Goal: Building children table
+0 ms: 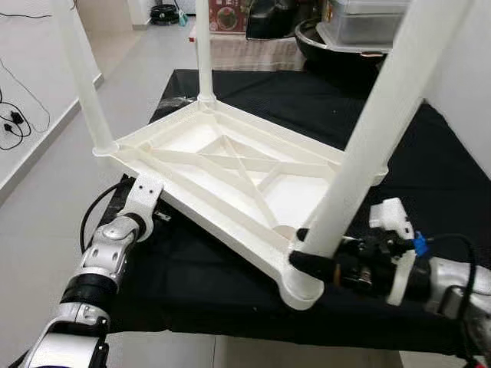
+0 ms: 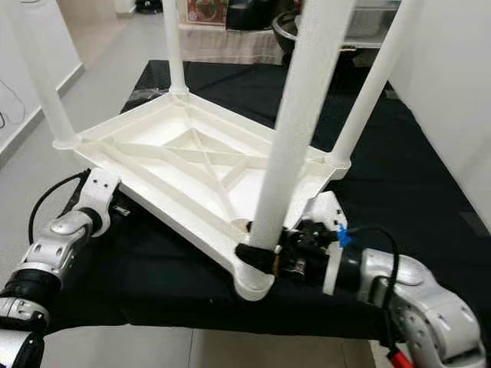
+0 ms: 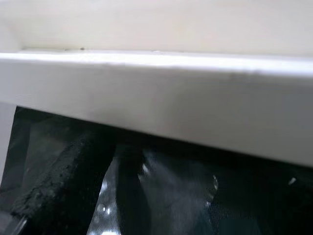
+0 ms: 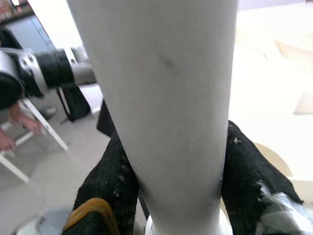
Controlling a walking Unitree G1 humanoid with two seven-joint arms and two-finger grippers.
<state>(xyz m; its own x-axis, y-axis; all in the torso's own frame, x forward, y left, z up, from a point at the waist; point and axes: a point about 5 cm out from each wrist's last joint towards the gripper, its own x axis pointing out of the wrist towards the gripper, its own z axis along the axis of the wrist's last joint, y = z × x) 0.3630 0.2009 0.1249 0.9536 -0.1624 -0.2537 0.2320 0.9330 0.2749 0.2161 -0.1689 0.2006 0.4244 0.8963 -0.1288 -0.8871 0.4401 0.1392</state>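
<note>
A white plastic children's table (image 1: 230, 165) lies upside down on a black-covered worktop (image 1: 430, 176), tilted with its near-left edge raised. Its legs stand upward: one at the far left (image 1: 80, 77), one at the back (image 1: 203, 46), one at the right (image 2: 376, 84). My right gripper (image 1: 307, 257) is shut on the base of the near leg (image 1: 368, 138), just above the corner socket (image 1: 301, 290). In the right wrist view, black fingers (image 4: 110, 181) press both sides of that leg (image 4: 171, 122). My left gripper (image 1: 150, 201) reaches under the tabletop's left rim (image 3: 156, 93), which hides its tip.
The worktop's front edge runs just below the near corner. Grey floor (image 1: 46, 199) lies to the left, with cables (image 1: 15, 123) by the wall. Pots and a plastic box (image 1: 360, 27) crowd the back. A white wall stands at the right. A person's foot (image 4: 22, 122) rests by a white frame.
</note>
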